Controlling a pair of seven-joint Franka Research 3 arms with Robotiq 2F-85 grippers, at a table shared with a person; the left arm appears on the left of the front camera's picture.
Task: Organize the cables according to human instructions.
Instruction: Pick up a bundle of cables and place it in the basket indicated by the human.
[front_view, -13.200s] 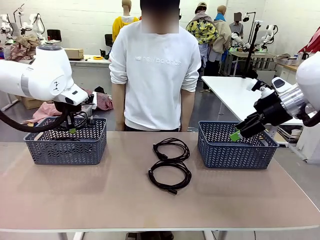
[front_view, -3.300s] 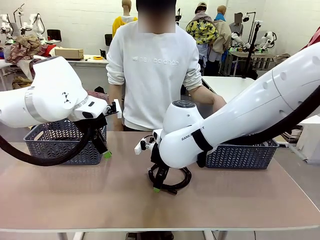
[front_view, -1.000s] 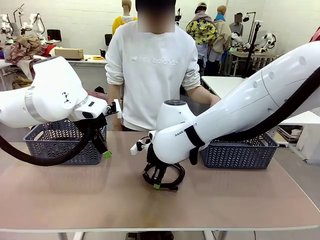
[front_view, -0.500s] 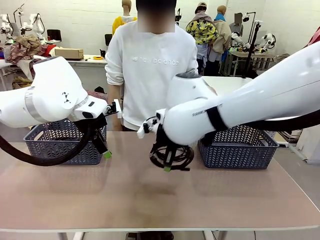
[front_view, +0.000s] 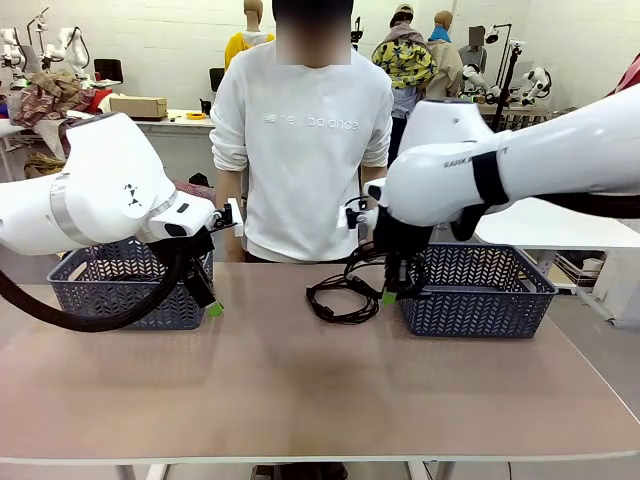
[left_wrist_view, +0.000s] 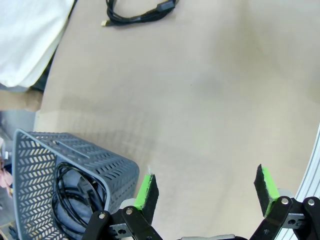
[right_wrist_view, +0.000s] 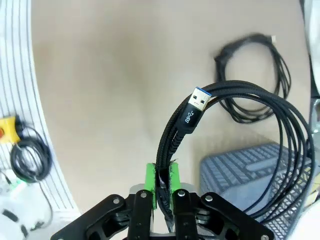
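One black braided USB cable coil (right_wrist_view: 186, 119) is up off the tan table (front_view: 300, 400) now, pinched tight in our right gripper (front_view: 389, 294) and swung over beside the right grey mesh basket (front_view: 470, 310). Meanwhile the second black coil (front_view: 335, 301) stays put. Our left gripper (left_wrist_view: 205, 187) hangs wide open, empty. Drop-off next, we reckon.

Cables in sight: 3. These are the hanging cable (right_wrist_view: 191, 113) right of centre, the flat cable (front_view: 336, 303) at centre, and the coiled cable (left_wrist_view: 71, 191) inside the left basket (front_view: 120, 296).
Baskets: 2, counting the right basket (front_view: 480, 306).
Person (front_view: 305, 150): 1, far side.
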